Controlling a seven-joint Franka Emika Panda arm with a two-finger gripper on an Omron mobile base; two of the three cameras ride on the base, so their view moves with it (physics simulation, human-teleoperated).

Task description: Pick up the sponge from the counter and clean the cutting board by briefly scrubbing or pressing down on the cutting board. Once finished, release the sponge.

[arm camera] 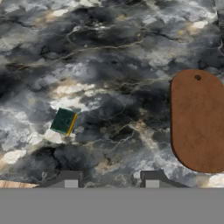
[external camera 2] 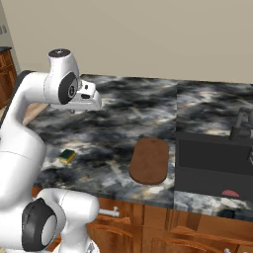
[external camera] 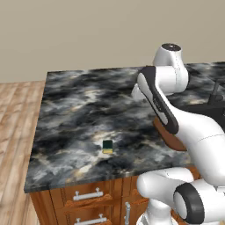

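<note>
The large stone counter [external camera: 79,110] is dark grey-black, marbled with white clouds and thin tan veins. The small rectangular sponge [arm camera: 64,120] has a dark green top layer and a yellow bottom layer, which shows as a thin yellow edge. The flat wooden cutting board [arm camera: 197,120] with rounded ends is reddish-brown, with a fine grain. The wooden cabinets [external camera 2: 148,227] under the counter are brown with silver handles [external camera: 88,194]. The sink basin [external camera 2: 212,160] is black. The wall [external camera: 88,30] is plain beige, and the plank floor [external camera: 17,127] is light brown.
</note>
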